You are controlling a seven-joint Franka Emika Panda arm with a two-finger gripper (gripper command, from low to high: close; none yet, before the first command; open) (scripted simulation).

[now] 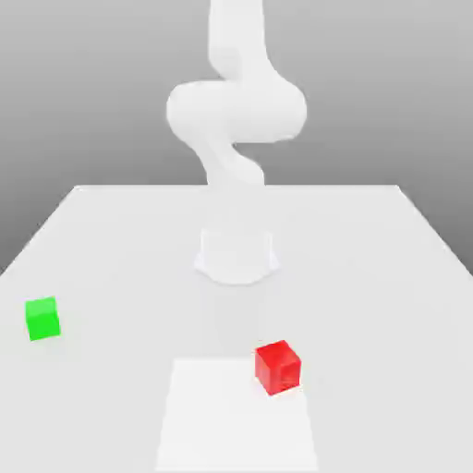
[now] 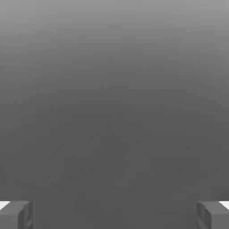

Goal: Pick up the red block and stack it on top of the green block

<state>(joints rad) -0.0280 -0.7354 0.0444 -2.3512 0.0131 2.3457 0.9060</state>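
While the red block (image 1: pixel 277 367) is sitting untouched on the white surface (image 1: pixel 111 240), the arm (image 1: pixel 236 111) is rearing high above its base at the far side, and the pickup is not yet begun. The tool (image 2: pixel 114 214) is standing spread wide, holding nothing, its two grey fingertips (image 2: pixel 15 214) showing far apart in the hand view with only empty grey between them.

Doing this step well is likely meaning swinging the tool down and forward until it is hanging squarely over the red cube, lining the fingers up with two flat faces rather than the corners, since the cube is sitting slightly turned on a paler patch of the surface. Lowering straight and closing low on the sides should be keeping it level for the stack.

The exterior view is giving the layout: red block toward that view's right and near the camera, green block (image 1: pixel 42 318) well apart from it at that view's left edge. The hand view is giving what the exterior view is not, the gap between the fingers, and it is suggesting the camera is not aimed at either cube.
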